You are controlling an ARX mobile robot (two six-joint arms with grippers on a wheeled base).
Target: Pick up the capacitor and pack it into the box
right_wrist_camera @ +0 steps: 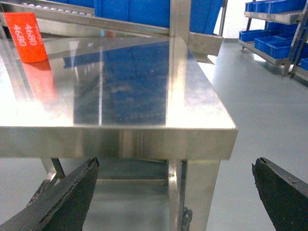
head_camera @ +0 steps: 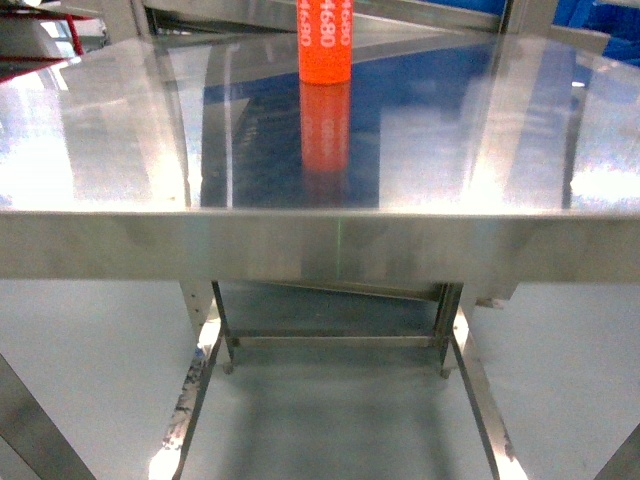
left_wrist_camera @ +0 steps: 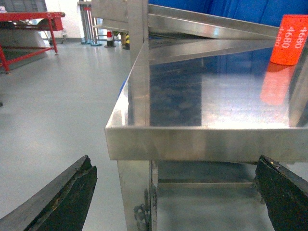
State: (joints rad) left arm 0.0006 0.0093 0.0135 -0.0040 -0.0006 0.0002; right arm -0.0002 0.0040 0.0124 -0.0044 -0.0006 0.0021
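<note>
Capacitor (head_camera: pixel 325 42) stands upright on far middle of steel desk (head_camera: pixel 320 245), untouched, reflection below it on shiny top. Box not visible on desk in any view, so packing not begun. My left gripper (left_wrist_camera: pixel 175 199) hangs below near desk edge at left corner, jaws wide apart, nothing between them. My right gripper (right_wrist_camera: pixel 175 195) likewise low at right corner, jaws spread, empty. Judgement: task at very start. Left to do: raise arm above desk edge, reach far to capacitor, grasp, find box, place inside.
</note>
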